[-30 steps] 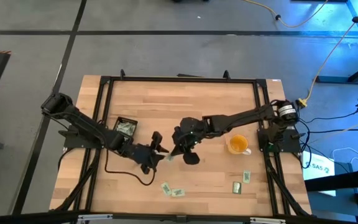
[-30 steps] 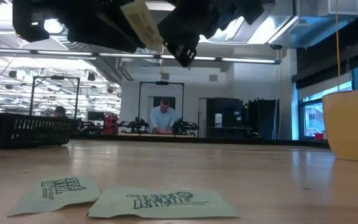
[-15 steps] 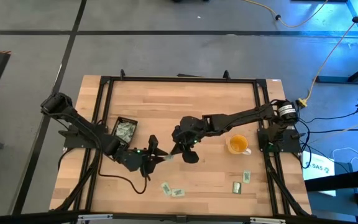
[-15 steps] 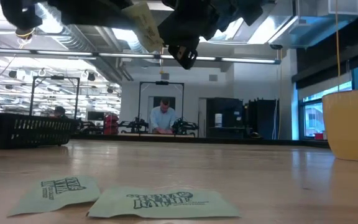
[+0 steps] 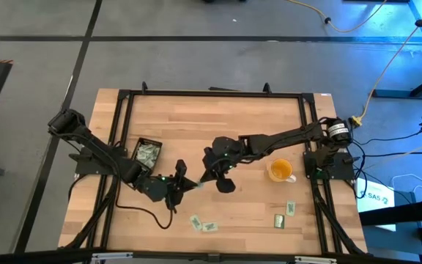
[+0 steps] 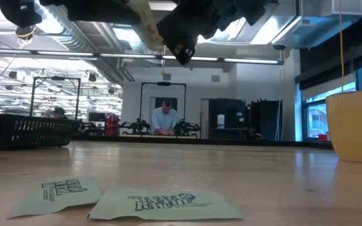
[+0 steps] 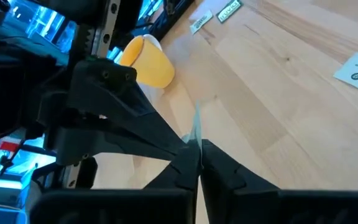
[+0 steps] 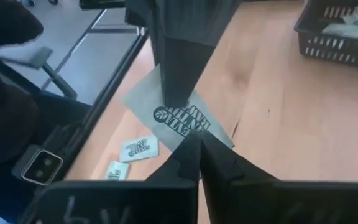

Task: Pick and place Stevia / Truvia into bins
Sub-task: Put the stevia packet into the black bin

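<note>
One Stevia sachet (image 5: 198,185), pale green with dark print, hangs in the air over the table's middle. Both grippers are shut on it, my left gripper (image 5: 190,183) from the left and my right gripper (image 5: 205,181) from the right. The right wrist view shows its printed face (image 8: 176,118); the left wrist view shows it edge-on (image 7: 197,124). The black bin (image 5: 147,152) stands at the left with sachets inside. More sachets (image 5: 202,224) lie flat near the table's near edge. My left gripper pinches one end of the sachet (image 8: 174,93) between its two fingers (image 8: 179,56). They come from the table's left, slanting down. The sachet sticks out past the fingertips, clear of the table. My right gripper pinches the opposite corner of the sachet (image 8: 194,134) between its two fingertips, coming from the table's right and slanting down. The sachet is lifted clear and spans the short gap between the two grippers.
A yellow cup (image 5: 280,170) stands right of the grippers. Two sachets (image 5: 285,215) lie near the right near corner, and two (image 6: 124,199) lie close before the low camera. Bare wood lies between the bin and the grippers.
My left gripper has swung toward the table's near edge and onto the sachet that my right gripper holds up, and has shut on it. My right gripper and the sachet have stayed in place.
</note>
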Tool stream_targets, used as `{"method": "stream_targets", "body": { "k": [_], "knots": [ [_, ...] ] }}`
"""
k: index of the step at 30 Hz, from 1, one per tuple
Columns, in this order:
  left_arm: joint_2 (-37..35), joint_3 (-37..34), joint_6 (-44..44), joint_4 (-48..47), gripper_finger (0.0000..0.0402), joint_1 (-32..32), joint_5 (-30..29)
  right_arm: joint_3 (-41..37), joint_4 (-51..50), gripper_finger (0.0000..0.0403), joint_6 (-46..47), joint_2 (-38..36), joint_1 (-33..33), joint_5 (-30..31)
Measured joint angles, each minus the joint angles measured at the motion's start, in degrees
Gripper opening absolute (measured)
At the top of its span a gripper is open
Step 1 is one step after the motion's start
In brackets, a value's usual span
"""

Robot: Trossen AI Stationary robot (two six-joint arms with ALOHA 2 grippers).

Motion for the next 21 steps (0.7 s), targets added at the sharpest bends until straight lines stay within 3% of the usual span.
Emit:
{"method": "stream_targets", "body": {
  "k": [6,10,14,17,21],
  "knots": [
    [0.00,0.00,-1.62,-0.75,0.0005,-0.02,-3.02,0.04,-4.12,0.0055,-4.19,0.00,-0.15,1.71],
    [0.00,0.02,-9.07,-6.94,0.0005,0.00,-14.29,0.07,-12.92,0.0095,-4.08,0.00,-0.96,10.81],
    [0.00,0.02,-21.87,-21.14,0.0005,0.01,-26.41,0.07,-19.10,0.0116,-0.92,0.00,-1.60,17.18],
    [0.00,0.02,-33.81,-32.98,0.0005,0.25,-27.15,0.07,-20.34,0.0119,-0.84,0.00,-1.57,17.46],
    [0.00,0.02,-52.77,-46.14,0.0005,1.28,-22.92,0.07,-20.45,0.0120,-0.97,0.00,-1.56,17.46]
  ]
}}
